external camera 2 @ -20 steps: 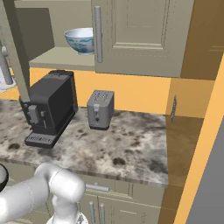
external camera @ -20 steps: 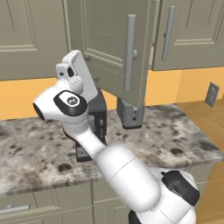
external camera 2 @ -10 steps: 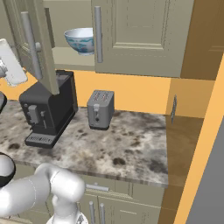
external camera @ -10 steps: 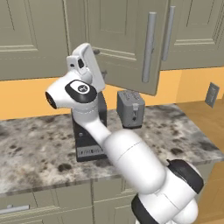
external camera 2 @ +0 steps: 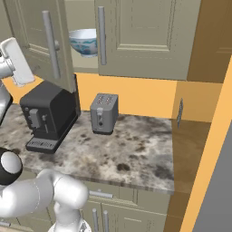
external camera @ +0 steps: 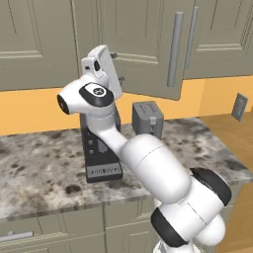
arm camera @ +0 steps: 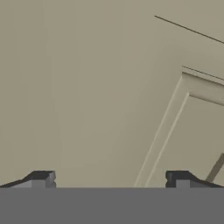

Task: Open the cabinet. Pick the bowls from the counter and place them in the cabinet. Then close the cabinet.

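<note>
The coffee machine [external camera: 101, 148] is largely covered by the arm [external camera: 143, 163] in the left base view; only its lower front and base are seen. The white and pale-blue bowl [external camera 2: 84, 41] inside the cabinet [external camera 2: 140, 36] is partly hidden: its left part by the swung-out left door [external camera 2: 38, 41], its right edge by the right door's edge. The tan bowl cannot be made out. In the hand view the pincer [arm camera: 109, 180] is cut at the bottom edge; only the tips [arm camera: 41, 178] are seen, set wide apart. The table [external camera 2: 136, 149] is cut off at the left edge in both base views.
</note>
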Controlling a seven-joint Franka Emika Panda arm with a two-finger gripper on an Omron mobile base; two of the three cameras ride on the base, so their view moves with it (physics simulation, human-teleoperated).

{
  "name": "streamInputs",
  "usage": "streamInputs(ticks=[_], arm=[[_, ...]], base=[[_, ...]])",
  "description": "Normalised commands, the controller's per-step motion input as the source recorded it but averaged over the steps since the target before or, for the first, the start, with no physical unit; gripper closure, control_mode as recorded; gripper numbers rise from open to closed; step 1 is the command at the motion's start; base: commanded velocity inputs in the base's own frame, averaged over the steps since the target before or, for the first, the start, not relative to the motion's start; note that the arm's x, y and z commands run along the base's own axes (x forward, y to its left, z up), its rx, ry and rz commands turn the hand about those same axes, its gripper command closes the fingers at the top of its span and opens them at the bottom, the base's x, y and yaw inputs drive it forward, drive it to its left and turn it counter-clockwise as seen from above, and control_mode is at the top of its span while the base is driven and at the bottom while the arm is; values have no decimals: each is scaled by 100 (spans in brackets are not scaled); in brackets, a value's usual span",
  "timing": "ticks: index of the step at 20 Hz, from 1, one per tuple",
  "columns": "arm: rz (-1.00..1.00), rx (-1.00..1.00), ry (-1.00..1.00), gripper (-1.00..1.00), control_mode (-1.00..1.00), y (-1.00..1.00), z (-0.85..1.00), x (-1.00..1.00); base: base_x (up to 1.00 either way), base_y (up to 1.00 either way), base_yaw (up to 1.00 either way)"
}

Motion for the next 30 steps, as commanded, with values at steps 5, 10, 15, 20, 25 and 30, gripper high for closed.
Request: streamInputs(ticks=[5,10,15,20,25,30], arm=[[3,5,0,-100,-100,-44,1,75],[4,5,0,-100,-100,-42,0,84],[6,3,0,-100,-100,-43,0,86],[7,2,0,-100,-100,-42,0,78],[7,1,0,-100,-100,-42,0,60],[6,0,0,-100,-100,-42,0,32]], base=[[0,0,0],[0,0,0],[0,0,0],[0,0,0],[0,0,0],[0,0,0]])
